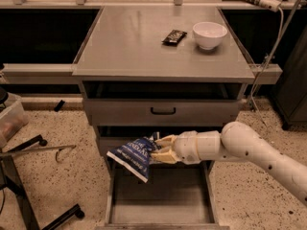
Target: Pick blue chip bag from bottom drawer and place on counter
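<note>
The blue chip bag [132, 157] is a crinkled dark blue foil bag with white lettering. It hangs tilted in the air above the open bottom drawer [160, 198], in front of the middle drawer. My gripper [159, 149] comes in from the right on a white arm and is shut on the bag's right end. The drawer's grey floor is bare where it shows. The counter [144, 47] is the broad grey top of the cabinet, well above the bag.
On the counter lie a small black wrapper packet [174, 36] and a white bowl [209, 34]. The upper drawer with a black handle [162, 111] is shut. A clear bin [9, 119] and a black stand's legs [29, 200] stand on the speckled floor at left.
</note>
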Tool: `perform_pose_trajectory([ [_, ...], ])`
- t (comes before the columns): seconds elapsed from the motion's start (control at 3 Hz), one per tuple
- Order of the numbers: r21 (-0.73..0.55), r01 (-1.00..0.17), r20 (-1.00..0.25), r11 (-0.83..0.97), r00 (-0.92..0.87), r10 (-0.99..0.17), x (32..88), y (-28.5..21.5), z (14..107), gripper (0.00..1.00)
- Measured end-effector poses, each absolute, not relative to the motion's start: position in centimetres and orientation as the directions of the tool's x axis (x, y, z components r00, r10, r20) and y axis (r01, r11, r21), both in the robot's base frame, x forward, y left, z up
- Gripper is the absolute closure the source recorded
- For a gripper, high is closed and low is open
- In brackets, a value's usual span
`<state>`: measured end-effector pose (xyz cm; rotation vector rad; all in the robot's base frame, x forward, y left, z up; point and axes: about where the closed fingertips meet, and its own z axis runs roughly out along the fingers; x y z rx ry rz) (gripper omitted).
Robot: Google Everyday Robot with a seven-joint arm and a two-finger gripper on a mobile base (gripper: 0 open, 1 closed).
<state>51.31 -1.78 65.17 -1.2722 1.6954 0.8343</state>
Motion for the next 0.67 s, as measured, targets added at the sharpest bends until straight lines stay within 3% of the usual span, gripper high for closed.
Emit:
perform_pose_trajectory([
  [0.67,-0.134,-0.950,-0.928,0.282,0.020,-0.373,57.4,-1.1,83.7,1.00],
])
